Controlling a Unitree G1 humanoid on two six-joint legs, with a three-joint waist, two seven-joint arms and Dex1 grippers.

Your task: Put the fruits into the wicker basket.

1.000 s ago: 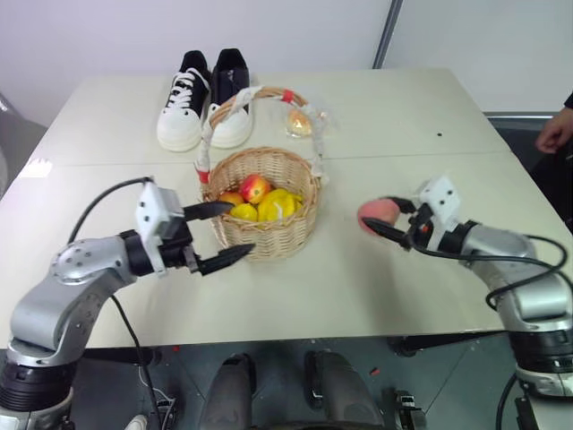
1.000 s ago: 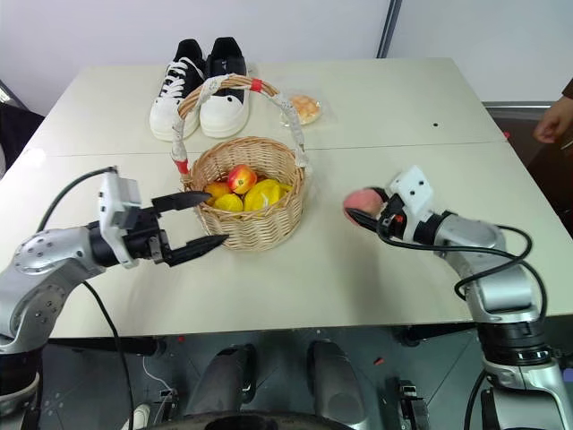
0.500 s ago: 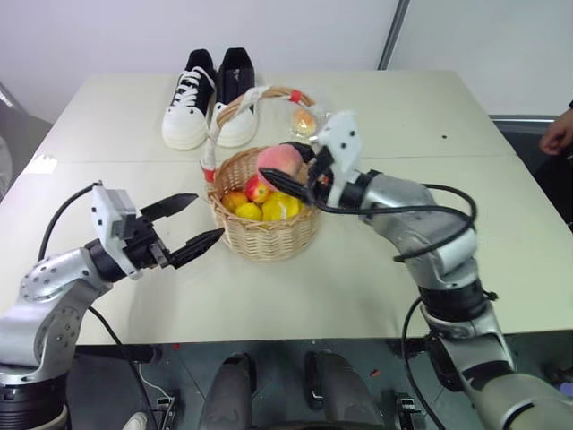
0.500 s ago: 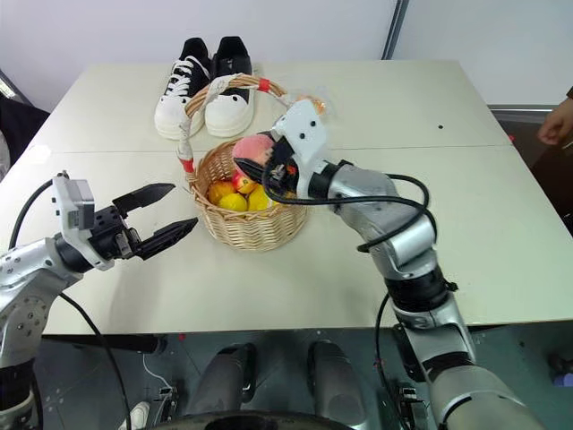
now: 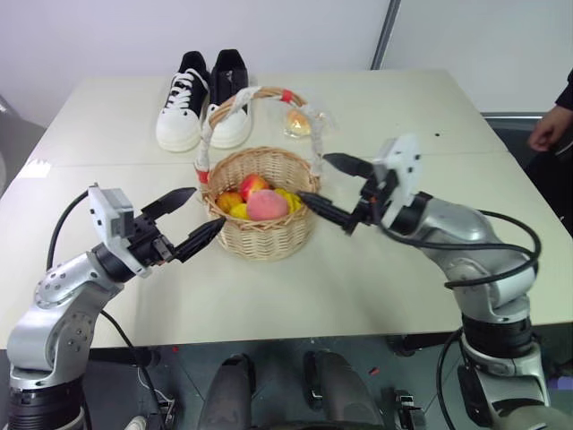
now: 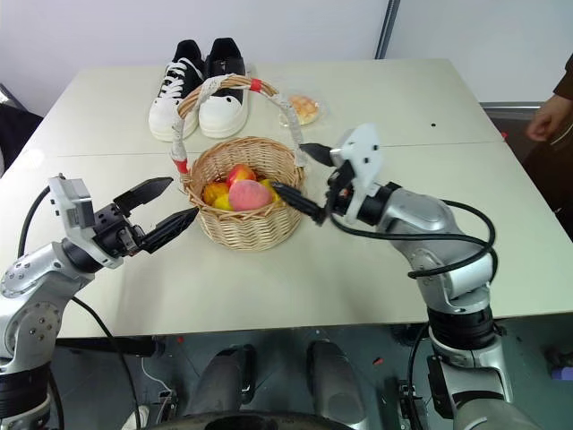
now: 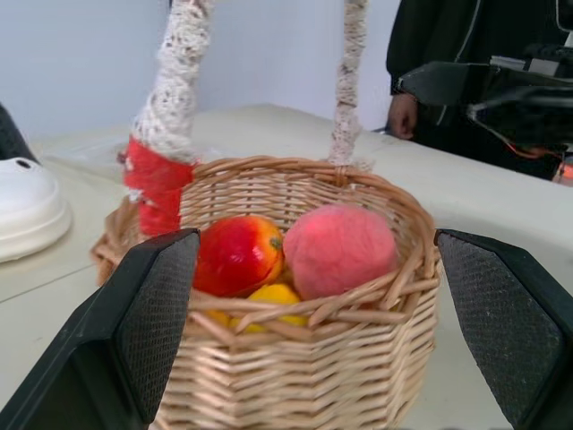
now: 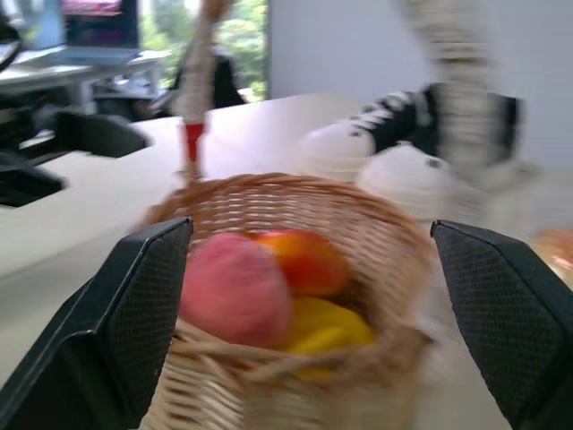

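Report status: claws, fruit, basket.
Left claw open beside basket, empty. Right claw open at basket's other side, empty. Peach in basket beside mango. Nothing in the way.

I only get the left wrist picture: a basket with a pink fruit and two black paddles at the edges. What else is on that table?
Observer: Behind the wicker basket stands a pair of black-and-white sneakers.
Operator: Anything beside the shoes?
Observer: Yes, an orange bun-like item in clear wrap, just past the basket's handle.
Operator: Is the other arm holding something?
Observer: No. The right gripper is open and empty beside the basket; the peach lies inside.
Operator: And those paddles?
Observer: They are the fingers of the left gripper, open on the basket's other side.
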